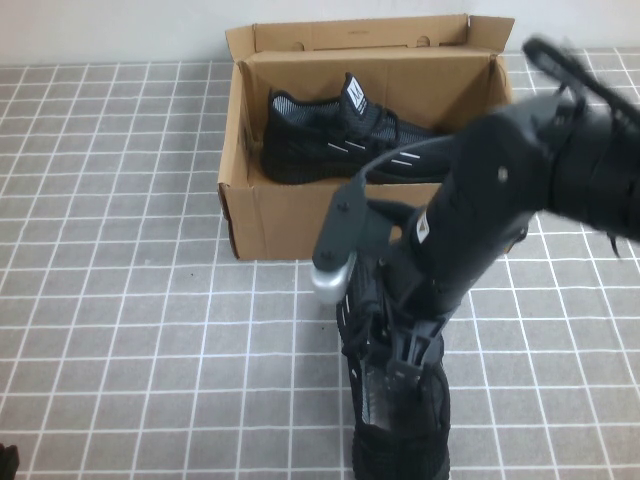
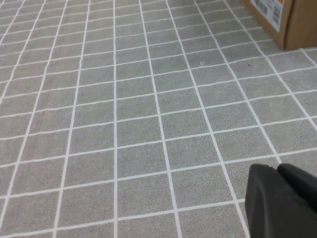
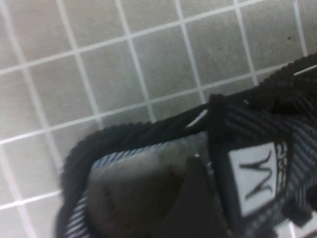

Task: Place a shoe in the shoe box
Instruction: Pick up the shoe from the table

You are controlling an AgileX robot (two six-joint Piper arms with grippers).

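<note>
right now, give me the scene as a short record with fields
box: open, lid flap up, at the far side of the tiled table
twin shoe: lying inside the box
shoe: on the table, near edge, in front of the box
right end effector: open, down over the shoe's opening, one finger inside
left end effector: shut, low over bare tiles, holding nothing

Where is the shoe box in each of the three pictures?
High view: brown corrugated cardboard shoe box at top centre, behind the right gripper.
Left wrist view: one corner, top right; left gripper below.
Right wrist view: not in it.
Shared landmark: grey tiled table.
</note>
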